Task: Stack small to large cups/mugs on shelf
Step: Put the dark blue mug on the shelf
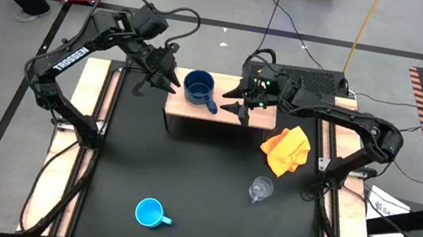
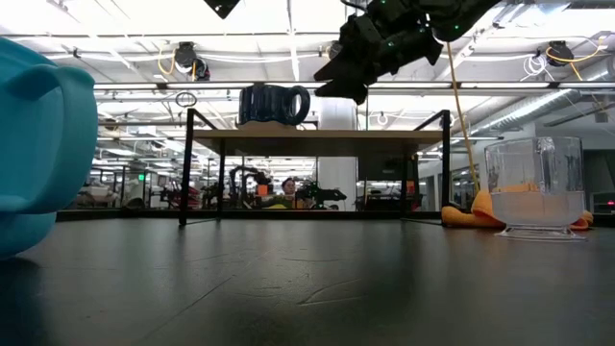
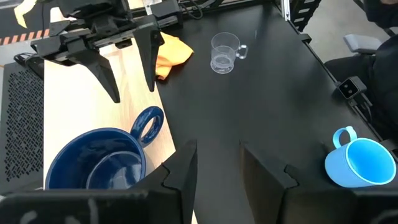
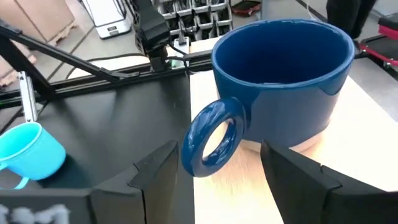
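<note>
So you've got three cups: one navy mug [image 1: 197, 88], one sky-blue mug [image 1: 150, 212], one clear glass cup [image 1: 260, 190]. Plus one shelf [image 1: 233, 118], one orange cloth [image 1: 287, 149], two arms.

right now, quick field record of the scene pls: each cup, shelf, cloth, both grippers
navy mug: upright on the shelf, handle toward the right gripper
shelf: light wood top, holds only the navy mug
sky-blue mug: on the black mat, near edge, not stacked
glass cup: upright on the mat, below the cloth in the high view
orange cloth: crumpled on the mat beside the shelf's right end
left gripper: over the shelf's left end, jaws apart, empty
right gripper: above the shelf, right of the mug, open, empty
stacking: not started
</note>
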{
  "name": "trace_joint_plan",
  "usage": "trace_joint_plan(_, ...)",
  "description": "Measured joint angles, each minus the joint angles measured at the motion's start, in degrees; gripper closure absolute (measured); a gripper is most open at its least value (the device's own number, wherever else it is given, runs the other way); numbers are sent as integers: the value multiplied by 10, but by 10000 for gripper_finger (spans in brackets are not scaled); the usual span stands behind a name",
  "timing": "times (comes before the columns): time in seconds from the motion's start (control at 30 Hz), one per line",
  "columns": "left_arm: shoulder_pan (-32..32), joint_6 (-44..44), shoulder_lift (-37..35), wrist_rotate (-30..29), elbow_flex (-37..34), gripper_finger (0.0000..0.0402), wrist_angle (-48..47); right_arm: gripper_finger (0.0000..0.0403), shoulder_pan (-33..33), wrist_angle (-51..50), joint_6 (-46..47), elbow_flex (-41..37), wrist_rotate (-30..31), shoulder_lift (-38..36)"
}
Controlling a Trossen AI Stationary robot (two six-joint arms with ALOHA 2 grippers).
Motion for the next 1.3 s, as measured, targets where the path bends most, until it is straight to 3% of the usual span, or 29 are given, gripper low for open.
trace_joint_plan(0.13, 0, 0, 0, 0, 0, 284, 0, 181, 12, 0, 6, -10, 36, 0)
trace_joint_plan(0.4, 0, -1, 0, 0, 0, 284, -1, 181, 16, 62, 28, -46, 31, 0)
trace_joint_plan(1.3, -1, -2, 0, 0, 0, 284, -4, 181, 35, 91, 30, -50, 19, 0)
